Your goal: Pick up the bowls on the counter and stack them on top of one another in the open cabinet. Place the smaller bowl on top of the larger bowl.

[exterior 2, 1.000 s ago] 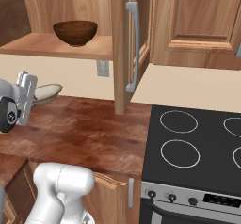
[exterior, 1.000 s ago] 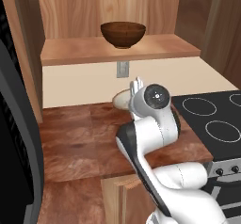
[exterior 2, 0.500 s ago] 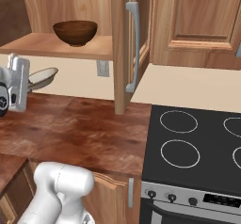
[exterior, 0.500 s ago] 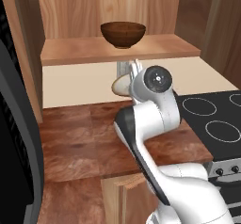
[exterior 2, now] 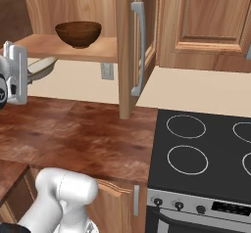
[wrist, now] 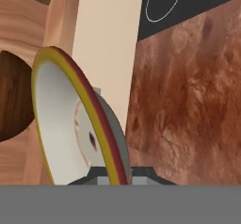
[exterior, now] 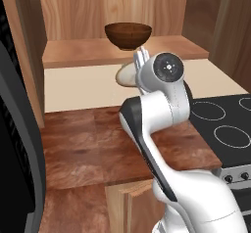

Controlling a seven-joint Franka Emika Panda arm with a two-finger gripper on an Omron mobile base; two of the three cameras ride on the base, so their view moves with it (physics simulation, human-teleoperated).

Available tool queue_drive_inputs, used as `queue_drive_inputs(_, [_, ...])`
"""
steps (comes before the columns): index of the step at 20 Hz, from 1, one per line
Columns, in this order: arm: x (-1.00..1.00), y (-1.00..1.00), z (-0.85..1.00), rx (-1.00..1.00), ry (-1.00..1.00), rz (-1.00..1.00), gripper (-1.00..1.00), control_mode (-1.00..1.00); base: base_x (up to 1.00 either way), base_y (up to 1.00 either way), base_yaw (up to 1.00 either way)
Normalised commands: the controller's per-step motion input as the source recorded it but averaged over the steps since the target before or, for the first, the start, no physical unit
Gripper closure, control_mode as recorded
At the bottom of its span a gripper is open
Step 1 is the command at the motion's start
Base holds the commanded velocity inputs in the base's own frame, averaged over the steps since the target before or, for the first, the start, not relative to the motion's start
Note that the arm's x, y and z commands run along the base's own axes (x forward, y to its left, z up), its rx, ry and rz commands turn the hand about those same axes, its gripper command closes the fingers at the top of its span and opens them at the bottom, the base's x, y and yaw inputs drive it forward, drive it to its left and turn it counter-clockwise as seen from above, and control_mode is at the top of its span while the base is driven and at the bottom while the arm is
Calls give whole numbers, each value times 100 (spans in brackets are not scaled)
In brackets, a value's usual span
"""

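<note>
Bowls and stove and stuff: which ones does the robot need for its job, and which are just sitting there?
Needed for the job:
- brown wooden bowl, on the cabinet shelf
- small cream bowl, held in the gripper
- counter

Just there:
- stovetop
- cabinet door, open
- wall outlet

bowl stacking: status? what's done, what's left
Done: the larger bowl sits on the cabinet shelf. In hand: the gripper holds the smaller bowl by its rim, raised off the counter, just below shelf height. Left: lift it over the shelf edge and set it inside the larger bowl.
</note>
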Motion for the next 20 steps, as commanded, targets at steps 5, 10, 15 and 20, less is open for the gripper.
queue_drive_inputs(5, [10,0,28,-3,-9,0,100,-100,0,0,0])
queue_drive_inputs(10, [20,0,26,-1,-6,0,100,-100,0,0,0])
queue_drive_inputs(15, [25,0,28,-1,-5,0,100,-100,0,0,0])
queue_drive_inputs(20, [25,0,29,0,-4,1,100,-100,0,0,0])
